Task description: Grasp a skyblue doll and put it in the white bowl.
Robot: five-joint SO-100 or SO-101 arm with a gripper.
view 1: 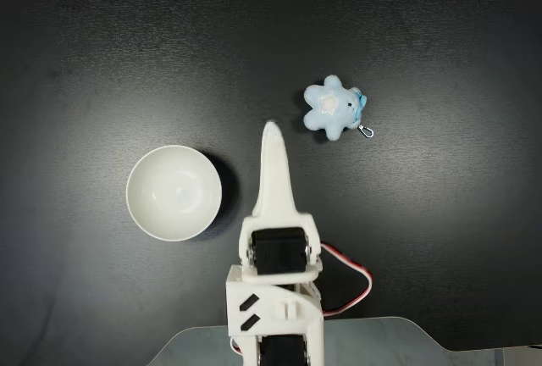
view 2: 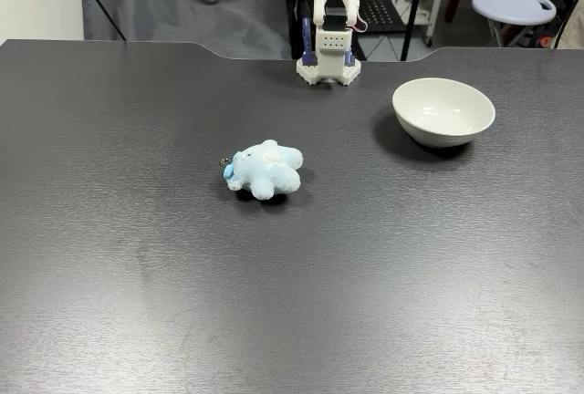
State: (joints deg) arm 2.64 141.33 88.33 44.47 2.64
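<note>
1. Doll position: you have one skyblue doll (view 1: 333, 108) lying flat on the dark surface (view 1: 102, 61), up and right of the claw (view 1: 271, 133) tip in the top-down fixed view, clear of it.
2. Bowl: one white bowl (view 1: 174, 192), upright, nothing inside, left of the arm (view 1: 273, 298) in that view and well apart from the doll.
3. Claw state: you see one tapered finger from above; open or shut cannot be told. It grips nothing.
4. Handling, judged: plush, so light, soft and compressible, not fragile. Pinch across the plump whitish middle; avoid the lobes and the small metal clasp (view 1: 366, 132), which could slip.
5. Count: one doll, one bowl, one arm.
</note>
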